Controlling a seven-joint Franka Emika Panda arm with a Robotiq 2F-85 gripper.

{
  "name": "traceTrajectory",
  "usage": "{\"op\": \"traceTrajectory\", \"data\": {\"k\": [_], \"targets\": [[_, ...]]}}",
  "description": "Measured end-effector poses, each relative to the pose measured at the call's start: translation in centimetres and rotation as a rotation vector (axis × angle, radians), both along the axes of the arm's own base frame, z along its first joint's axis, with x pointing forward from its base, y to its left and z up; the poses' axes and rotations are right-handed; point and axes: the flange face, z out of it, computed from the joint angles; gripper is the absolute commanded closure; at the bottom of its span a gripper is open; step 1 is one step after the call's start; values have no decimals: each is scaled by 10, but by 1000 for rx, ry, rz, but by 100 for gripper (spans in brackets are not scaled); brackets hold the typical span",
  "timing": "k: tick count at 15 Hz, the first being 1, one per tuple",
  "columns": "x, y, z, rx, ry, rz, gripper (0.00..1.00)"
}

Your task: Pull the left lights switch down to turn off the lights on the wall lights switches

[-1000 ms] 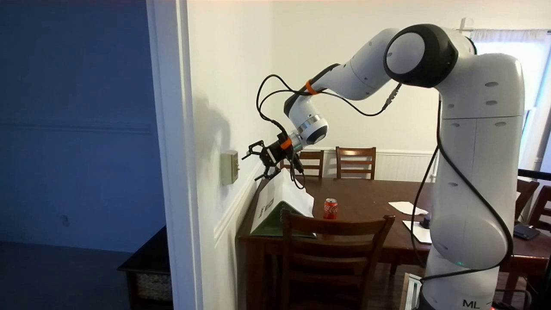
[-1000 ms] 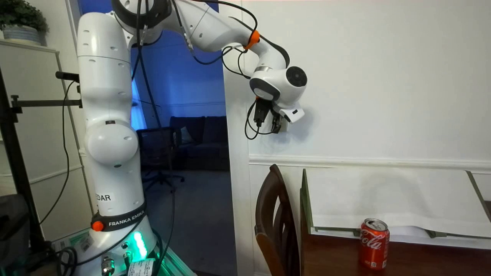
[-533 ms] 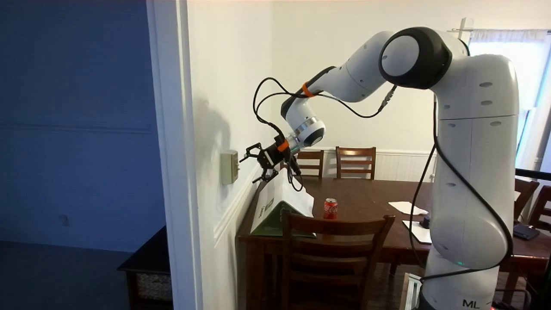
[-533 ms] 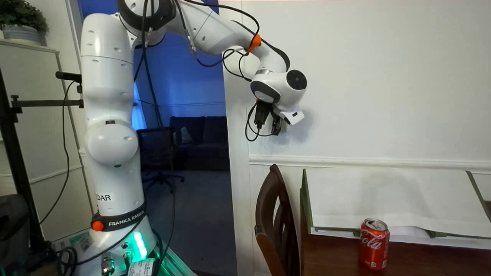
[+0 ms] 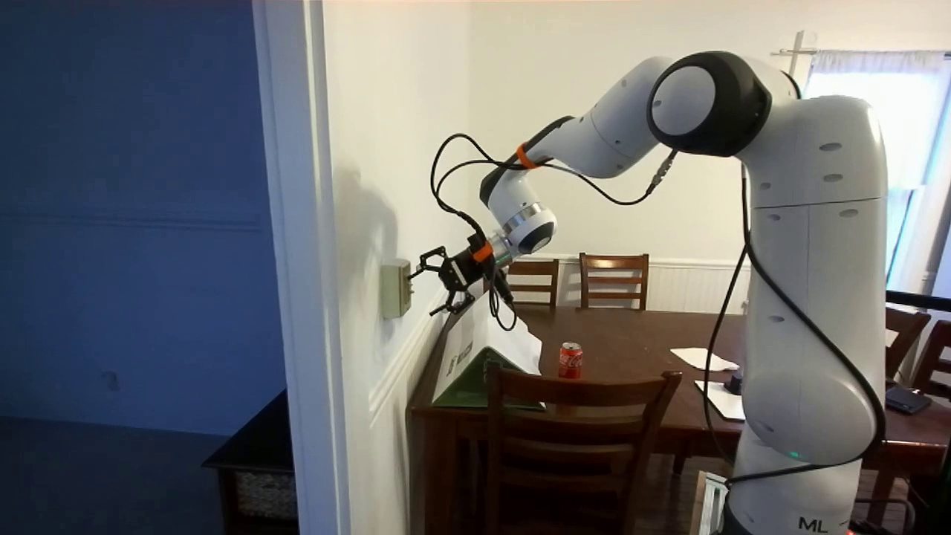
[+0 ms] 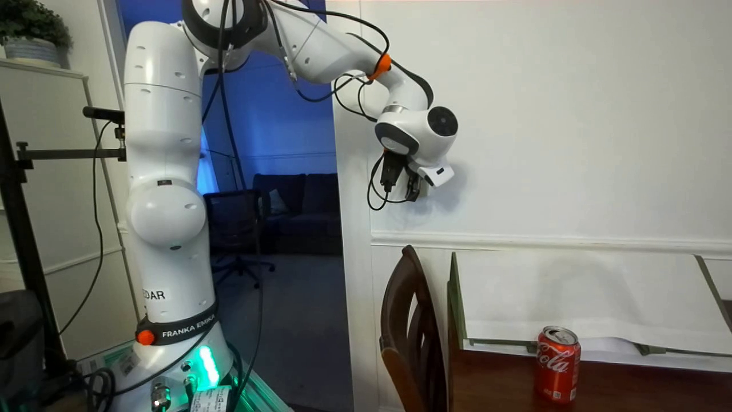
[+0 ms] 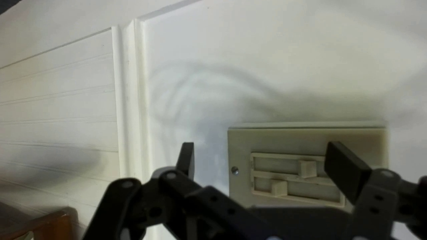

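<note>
The wall lights switches are a pale plate (image 5: 396,290) on the wall; its face fills the lower right of the wrist view (image 7: 240,143), turned sideways. It has two slider knobs. The upper knob (image 7: 307,169) there is the left switch and stands higher on the wall than the second knob (image 7: 279,188). My gripper (image 5: 423,295) is open and empty, facing the plate. In the wrist view my gripper (image 7: 261,146) spans both knobs; its right finger (image 7: 347,170) is just beyond the left knob. The upper fingertip reaches the plate's face; I cannot tell if it touches.
Chair-rail moulding (image 7: 130,100) runs below the plate. A white-and-green folded board (image 5: 475,371) leans by the wall on the table (image 5: 624,334), near a red can (image 5: 570,360). A chair (image 6: 414,326) stands below the gripper. A door frame (image 5: 297,223) borders the wall.
The arm has moved toward the wall and slightly down. The upper fingertip has gone from a gap to right at the plate's face. The gripper has stayed open.
</note>
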Motion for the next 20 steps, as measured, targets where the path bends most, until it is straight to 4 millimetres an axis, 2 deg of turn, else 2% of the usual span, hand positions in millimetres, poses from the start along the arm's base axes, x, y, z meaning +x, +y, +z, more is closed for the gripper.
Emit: {"op": "traceTrajectory", "data": {"k": [11, 16, 20], "targets": [[3, -3, -9, -7, 14, -11, 0], [3, -8, -28, -6, 42, -22, 0], [3, -9, -28, -5, 42, -21, 0]]}}
